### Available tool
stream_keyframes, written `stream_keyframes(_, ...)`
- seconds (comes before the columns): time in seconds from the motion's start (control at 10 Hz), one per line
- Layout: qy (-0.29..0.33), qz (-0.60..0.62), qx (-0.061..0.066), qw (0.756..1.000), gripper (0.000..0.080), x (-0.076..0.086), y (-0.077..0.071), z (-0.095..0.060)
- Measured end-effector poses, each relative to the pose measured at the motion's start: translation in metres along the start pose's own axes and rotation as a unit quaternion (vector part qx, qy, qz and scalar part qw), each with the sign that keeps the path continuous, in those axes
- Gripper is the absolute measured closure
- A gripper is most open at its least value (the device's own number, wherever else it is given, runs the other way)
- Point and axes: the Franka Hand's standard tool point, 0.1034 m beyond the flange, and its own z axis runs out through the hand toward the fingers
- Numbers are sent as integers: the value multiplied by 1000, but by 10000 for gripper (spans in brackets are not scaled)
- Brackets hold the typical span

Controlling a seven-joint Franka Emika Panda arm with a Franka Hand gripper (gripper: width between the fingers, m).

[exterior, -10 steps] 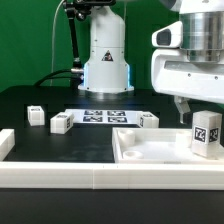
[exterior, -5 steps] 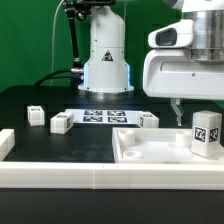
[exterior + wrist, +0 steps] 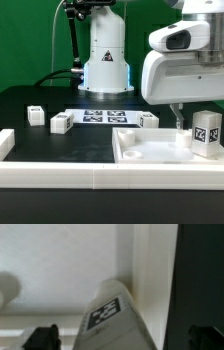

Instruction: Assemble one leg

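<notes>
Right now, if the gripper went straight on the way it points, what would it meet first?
Likely the leg, upright between the gripper's open fingers on the white panel; depth is unclear.

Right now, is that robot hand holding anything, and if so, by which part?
Nothing is held. The jaws stand wide open, and in the wrist view the leg shows between them with a clear gap on each side, so neither jaw touches it.

The glossy white rounded robot arm (image 3: 185,75) has a grey oval cap (image 3: 178,40), a blue glowing base ring (image 3: 107,80) and black cables (image 3: 72,38); its gripper (image 3: 123,336) has black fingertips (image 3: 42,338).
</notes>
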Motion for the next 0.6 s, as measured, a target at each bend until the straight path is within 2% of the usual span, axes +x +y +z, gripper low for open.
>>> stream_keyframes(0.5,4,-95,-10,995,150,4,1,-3)
stream_keyframes(0.6,4,-94,-10,996,180,4,1,-2)
